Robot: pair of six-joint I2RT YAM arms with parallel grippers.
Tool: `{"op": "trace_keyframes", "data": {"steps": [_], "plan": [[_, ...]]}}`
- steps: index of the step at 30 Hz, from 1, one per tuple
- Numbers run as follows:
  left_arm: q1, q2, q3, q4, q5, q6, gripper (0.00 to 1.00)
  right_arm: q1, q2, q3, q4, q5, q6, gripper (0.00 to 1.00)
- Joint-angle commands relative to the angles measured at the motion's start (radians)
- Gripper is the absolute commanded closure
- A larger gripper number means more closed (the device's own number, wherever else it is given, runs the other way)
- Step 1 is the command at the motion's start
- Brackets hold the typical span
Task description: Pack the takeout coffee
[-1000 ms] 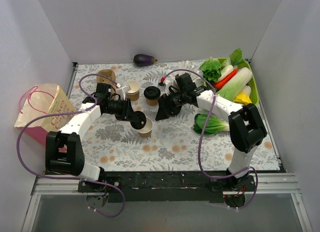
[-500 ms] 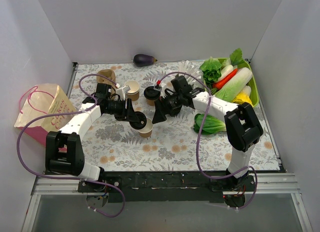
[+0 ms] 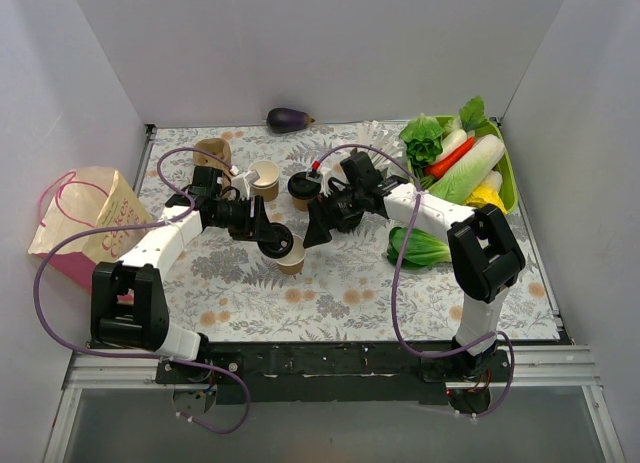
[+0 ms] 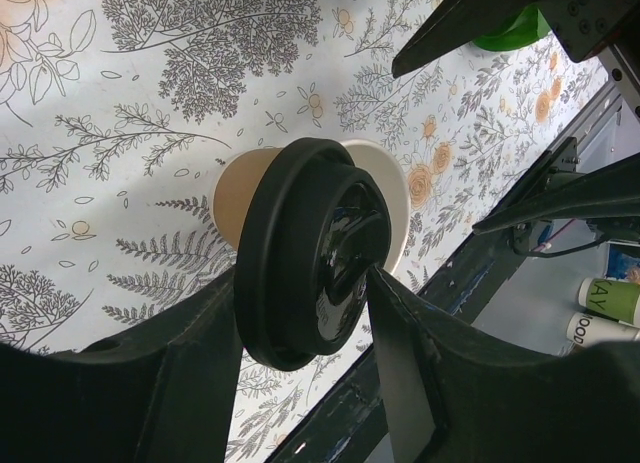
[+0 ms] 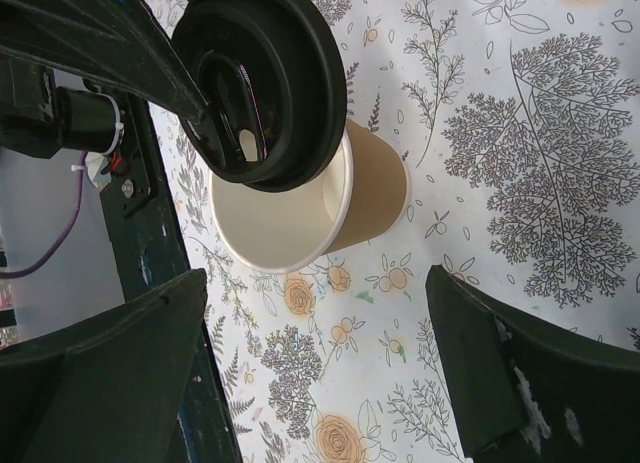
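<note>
Left fingers [image 4: 190, 363] bracket black lid [image 4: 310, 253] tilted on cup [image 4: 240, 188].

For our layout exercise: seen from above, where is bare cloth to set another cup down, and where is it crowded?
Free: the bare cloth strip between the paper cup and the table's near edge. Crowded: mid-table, around left gripper and right gripper, and by the vegetable tray.

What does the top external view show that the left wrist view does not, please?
Only top external: the pink-and-cream paper bag, the purple aubergine, the green tray of vegetables. Only left wrist: green-labelled containers off the table. Both: the small kraft-brown paper cup with the round black plastic lid tilted over it between the left pincer's fingers.
</note>
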Motion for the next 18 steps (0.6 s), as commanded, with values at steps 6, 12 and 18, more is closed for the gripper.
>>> {"op": "trace_keyframes", "data": {"steps": [6, 12, 18], "plan": [[-0.016, 0.007, -0.006, 0.016, -0.002, -0.007, 0.48, 0.004, -0.015, 0.003, 0.037, -0.014, 0.017, 0.02], [-0.033, 0.020, -0.008, 0.024, -0.027, -0.019, 0.46, 0.004, -0.018, -0.003, 0.043, -0.008, 0.020, 0.02], [-0.071, 0.037, 0.005, 0.025, -0.050, -0.021, 0.44, 0.004, -0.021, 0.000, 0.044, 0.015, 0.022, 0.02]]}}
